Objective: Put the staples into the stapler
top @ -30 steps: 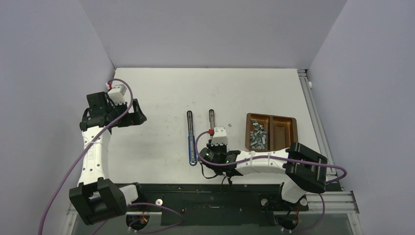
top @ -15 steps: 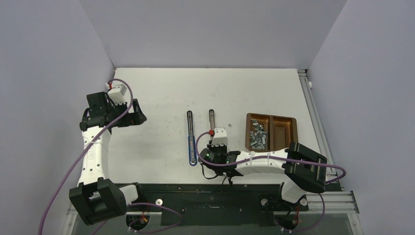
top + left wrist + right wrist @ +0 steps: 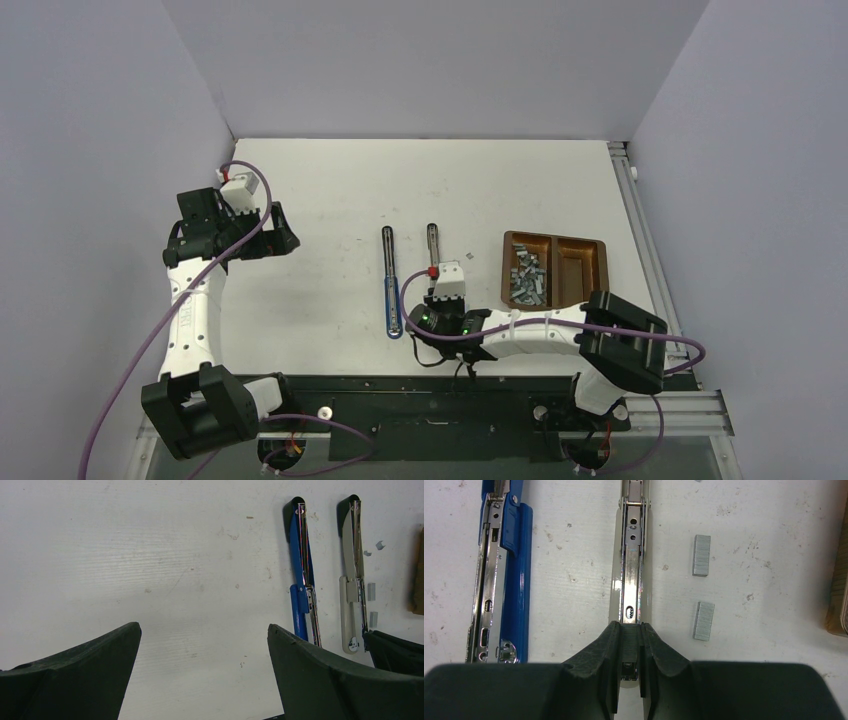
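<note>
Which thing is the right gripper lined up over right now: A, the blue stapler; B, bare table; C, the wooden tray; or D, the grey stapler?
D: in the right wrist view the right gripper is shut on a staple strip directly above the open channel of the grey stapler, with the blue stapler lying apart beside it.

Grey stapler (image 3: pixel 630 580): near end covered by the right gripper (image 3: pixel 630 629), far end cut by the top edge.
Blue stapler (image 3: pixel 506 570): far end likewise cut.
Staple strip (image 3: pixel 629 647) between the fingertips: mostly hidden.
Tray (image 3: pixel 839 600): sliver at the right edge.
Staples (image 3: pixel 527 277), overhead: too small to count.
</note>
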Available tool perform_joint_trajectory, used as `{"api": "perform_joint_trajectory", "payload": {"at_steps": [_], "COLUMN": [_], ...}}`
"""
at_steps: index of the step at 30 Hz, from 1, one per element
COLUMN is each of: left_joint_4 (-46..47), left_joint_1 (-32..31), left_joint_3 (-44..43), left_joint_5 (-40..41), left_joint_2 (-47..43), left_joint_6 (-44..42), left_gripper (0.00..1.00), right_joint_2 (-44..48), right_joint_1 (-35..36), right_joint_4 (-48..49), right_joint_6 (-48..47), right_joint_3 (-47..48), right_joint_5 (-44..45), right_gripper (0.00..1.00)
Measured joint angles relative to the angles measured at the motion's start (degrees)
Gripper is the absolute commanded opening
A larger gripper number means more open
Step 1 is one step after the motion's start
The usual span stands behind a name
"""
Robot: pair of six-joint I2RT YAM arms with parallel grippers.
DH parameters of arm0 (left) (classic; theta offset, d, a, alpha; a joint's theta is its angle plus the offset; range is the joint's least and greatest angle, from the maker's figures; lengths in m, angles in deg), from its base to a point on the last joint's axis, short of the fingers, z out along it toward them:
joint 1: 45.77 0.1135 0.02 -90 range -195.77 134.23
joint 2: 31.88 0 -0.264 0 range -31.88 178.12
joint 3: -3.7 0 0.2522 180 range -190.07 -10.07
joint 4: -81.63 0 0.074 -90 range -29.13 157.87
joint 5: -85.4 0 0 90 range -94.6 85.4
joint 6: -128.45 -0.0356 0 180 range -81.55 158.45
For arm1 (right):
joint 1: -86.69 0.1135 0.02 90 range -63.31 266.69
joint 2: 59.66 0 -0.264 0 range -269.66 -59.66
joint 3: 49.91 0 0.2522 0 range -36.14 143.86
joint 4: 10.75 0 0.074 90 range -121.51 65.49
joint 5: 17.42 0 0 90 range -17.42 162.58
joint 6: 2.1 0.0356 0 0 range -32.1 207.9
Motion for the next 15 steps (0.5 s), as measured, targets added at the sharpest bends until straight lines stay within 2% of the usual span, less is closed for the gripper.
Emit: {"api": "perform_joint_trajectory", "payload": {"at_steps": [9, 13, 15], "left_joint_4": [0.0, 0.0, 0.0], "left_joint_1": [0.0, 0.0, 0.0], "left_joint_3": [0.0, 0.0, 0.0], "left_joint_5": [0.0, 0.0, 0.0], "left_joint_2": [0.0, 0.0, 0.0], "left_joint_6": [0.1, 0.1, 0.1], "left_gripper": [0.96, 0.96, 0.96], "right_joint_2": [-0.5, -0.5, -0.5], "right_joint_1": [0.0, -0.1, -0.1], "right_joint_4": [0.1, 0.1, 0.1], "right_joint_6": [0.4, 0.4, 0.4], "right_joint_3": [-0.2, -0.2, -0.2], "right_joint_5": [0.0, 0.0, -0.1], "right_gripper": [0.09, 0.11, 0.16]}}
